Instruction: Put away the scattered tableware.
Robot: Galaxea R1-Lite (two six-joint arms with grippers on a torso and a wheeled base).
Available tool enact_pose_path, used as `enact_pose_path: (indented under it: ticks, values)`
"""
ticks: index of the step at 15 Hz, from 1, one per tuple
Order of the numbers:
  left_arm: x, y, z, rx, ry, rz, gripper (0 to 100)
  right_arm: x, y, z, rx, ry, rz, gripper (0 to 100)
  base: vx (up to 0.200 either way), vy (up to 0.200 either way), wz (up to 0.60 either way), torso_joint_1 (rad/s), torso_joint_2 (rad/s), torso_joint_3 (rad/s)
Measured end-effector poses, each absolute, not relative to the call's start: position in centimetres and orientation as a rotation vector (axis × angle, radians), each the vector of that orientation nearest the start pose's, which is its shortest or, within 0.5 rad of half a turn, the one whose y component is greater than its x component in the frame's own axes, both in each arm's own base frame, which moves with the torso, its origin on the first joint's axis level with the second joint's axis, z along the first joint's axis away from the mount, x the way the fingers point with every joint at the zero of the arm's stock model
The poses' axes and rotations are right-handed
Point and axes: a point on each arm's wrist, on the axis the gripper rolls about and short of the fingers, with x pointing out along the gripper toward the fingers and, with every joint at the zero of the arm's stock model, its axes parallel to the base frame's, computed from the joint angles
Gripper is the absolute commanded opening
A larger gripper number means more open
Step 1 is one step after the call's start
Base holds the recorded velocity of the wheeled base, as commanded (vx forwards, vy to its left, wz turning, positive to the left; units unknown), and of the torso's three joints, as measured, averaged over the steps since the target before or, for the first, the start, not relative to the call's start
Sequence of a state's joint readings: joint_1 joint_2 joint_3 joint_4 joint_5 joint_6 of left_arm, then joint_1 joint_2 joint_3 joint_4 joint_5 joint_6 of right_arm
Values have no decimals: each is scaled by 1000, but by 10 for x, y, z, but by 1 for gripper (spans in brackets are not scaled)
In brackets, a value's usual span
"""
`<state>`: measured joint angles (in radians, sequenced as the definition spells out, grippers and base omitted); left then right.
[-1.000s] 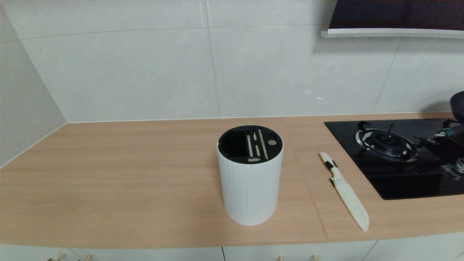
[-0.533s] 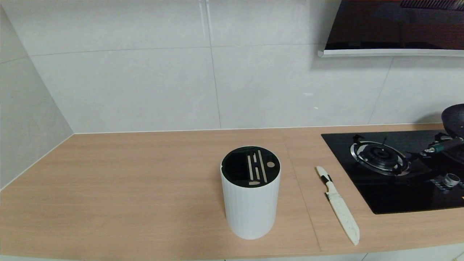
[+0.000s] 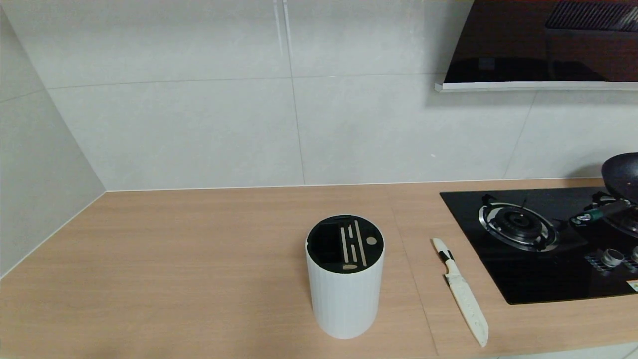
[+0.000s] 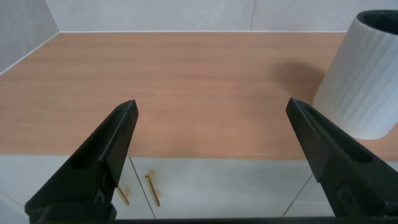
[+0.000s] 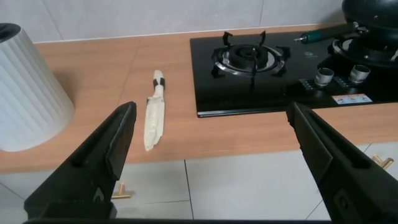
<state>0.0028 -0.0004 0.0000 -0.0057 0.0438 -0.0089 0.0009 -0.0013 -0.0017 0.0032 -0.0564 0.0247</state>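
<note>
A white ribbed cylindrical knife holder (image 3: 345, 289) with a black slotted top stands upright near the counter's front edge, also seen as the holder (image 4: 364, 74) and the holder (image 5: 28, 93) in the wrist views. A cream knife (image 3: 461, 291) with a black band on its handle lies flat to its right, blade toward the front edge; the right wrist view has the knife (image 5: 155, 112) between holder and stove. My left gripper (image 4: 211, 109) hangs open in front of the counter edge, left of the holder. My right gripper (image 5: 211, 111) is open too, off the counter front near the stove.
The wooden countertop (image 3: 174, 259) meets tiled walls at the back and left. A black gas stove (image 3: 538, 239) is set in at the right, with a dark pan (image 3: 623, 174) on its far burner. A range hood (image 3: 538, 45) hangs above. Cabinet handles (image 4: 152, 186) sit below the counter.
The whole head picture has shifted downward, so the camera has moved. The holder and knife lie where they were on the counter.
</note>
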Motion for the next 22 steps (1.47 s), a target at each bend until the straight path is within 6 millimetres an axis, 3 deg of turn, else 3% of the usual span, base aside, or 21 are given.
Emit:
enact_pose_path:
  ticks: [10,14,18,22]
  values:
    - [-23,1,76,-9,-6,47,100,-24,-1,79,-25,-10,-48,100,0,0,0,0,0,0]
    - [-23,1,76,-9,-6,47,100,-31,0,133,24,-121,50,100,0,0,0,0,0,0]
    - [-23,1,76,-9,-6,47,100,8,1,167,30,82,88,100,0,0,0,0,0,0]
    - [-23,1,76,-9,-6,47,100,79,10,186,27,296,156,100,0,0,0,0,0,0]
